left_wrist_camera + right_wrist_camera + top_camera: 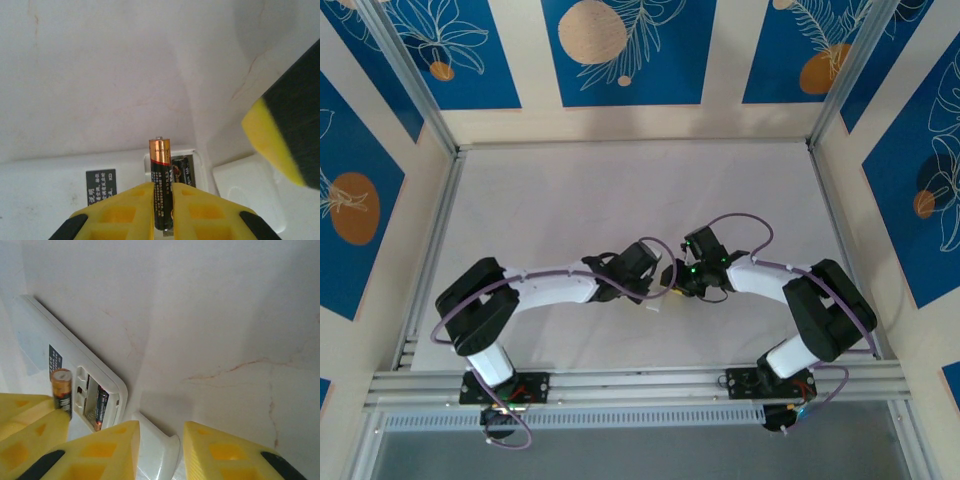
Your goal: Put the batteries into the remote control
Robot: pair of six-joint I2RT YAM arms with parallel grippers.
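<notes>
Grips 1st battery [160,167] upright in L fingers [132,207]: clenched on lower half, gold end up, black printed body running down betw. yellow tips. Hangs it right at open batt. bay at one end of remote [45,192]; can't tell whether bottom end touches bay. Shows 2nd battery [180,169] lying seated in bay, w/ free slot next to it on 1st battery's side. Rests remote flat on white desk [620,190], back face up, dark label [101,186] w/ pale print just beside bay. Has small loose white piece [247,192], rounded corners, flat on desk just beside remote's bay end, on 2nd battery's side. Hangs R fingers [117,450] low over that piece: released, clear gap betw. them, grasping nothing, w/ piece under gap & closer to one tip; can't tell if touching. Catches one R tip in L wrist view too, yellow pad on black, above & beside white piece. Bends L arm [555,288] & R arm [775,280] inward in top view, wrists nearly meeting over mid desk, toward near edge. Puts L fingers just beside R fingers in R wrist view, 1st battery standing betw. them & bay.
</notes>
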